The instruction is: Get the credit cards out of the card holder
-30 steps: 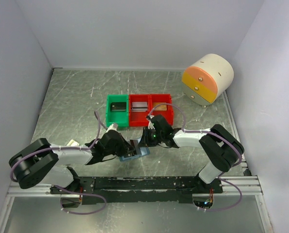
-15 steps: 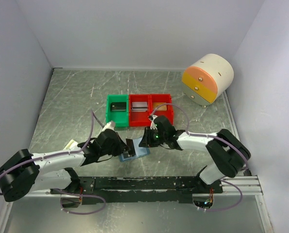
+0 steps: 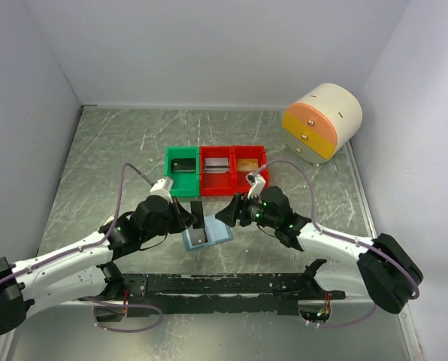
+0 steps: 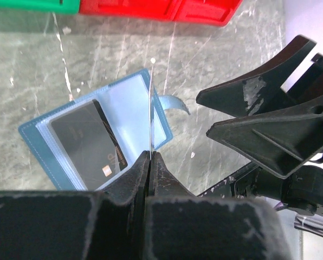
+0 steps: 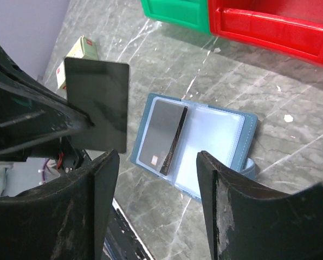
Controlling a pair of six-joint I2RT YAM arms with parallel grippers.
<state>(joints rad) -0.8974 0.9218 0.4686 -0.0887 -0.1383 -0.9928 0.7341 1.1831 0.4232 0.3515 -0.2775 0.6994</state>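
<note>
The card holder point(image 3: 207, 236) lies open on the table, light blue inside; it also shows in the left wrist view point(image 4: 69, 127) and the right wrist view point(image 5: 221, 135). One dark grey credit card point(image 5: 162, 135) sits in its left pocket point(image 4: 88, 142). My left gripper point(image 3: 188, 218) is shut on a second dark credit card point(image 3: 197, 210), held upright above the holder's left side. That card shows edge-on in the left wrist view point(image 4: 150, 108) and flat-on in the right wrist view point(image 5: 96, 103). My right gripper point(image 3: 230, 213) is open and empty, above the holder's right edge.
A green bin point(image 3: 183, 171) and two red bins point(image 3: 234, 168) stand just behind the holder. A cream, orange and yellow drawer unit point(image 3: 322, 122) stands at the back right. A cream-and-red small box point(image 5: 77, 54) lies left of the holder.
My left gripper has risen from the holder with a dark card in it. My right gripper has let go of the holder and drawn up and to the right.
</note>
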